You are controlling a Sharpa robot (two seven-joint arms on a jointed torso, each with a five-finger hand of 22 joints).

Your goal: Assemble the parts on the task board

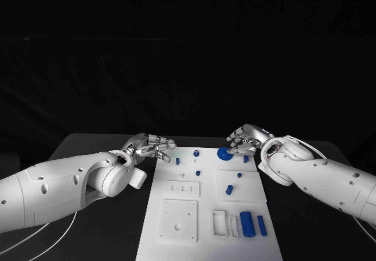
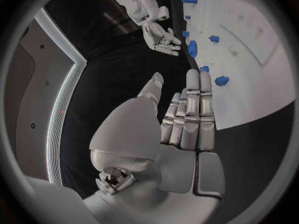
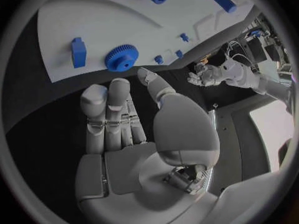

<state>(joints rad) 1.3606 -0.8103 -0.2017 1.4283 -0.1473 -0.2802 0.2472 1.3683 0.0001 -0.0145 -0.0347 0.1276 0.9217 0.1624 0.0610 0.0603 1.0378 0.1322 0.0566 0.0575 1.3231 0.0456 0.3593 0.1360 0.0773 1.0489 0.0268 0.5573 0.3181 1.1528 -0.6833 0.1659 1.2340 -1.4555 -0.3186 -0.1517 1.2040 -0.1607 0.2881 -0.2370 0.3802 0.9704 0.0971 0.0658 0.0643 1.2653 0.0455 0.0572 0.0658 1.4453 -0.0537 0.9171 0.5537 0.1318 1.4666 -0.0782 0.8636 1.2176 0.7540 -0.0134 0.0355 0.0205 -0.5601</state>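
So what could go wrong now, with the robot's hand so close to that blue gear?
The right hand hovers open by the blue gear at the task board's far edge, so a clumsy grab might push the gear off onto the table. A small blue part stands close beside the gear, so the fingers could knock it over.

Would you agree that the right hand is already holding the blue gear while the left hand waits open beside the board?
Not quite: the right hand holds nothing. The right wrist view shows the blue gear lying on the board, beyond the fingertips. The left hand does wait open beside it.
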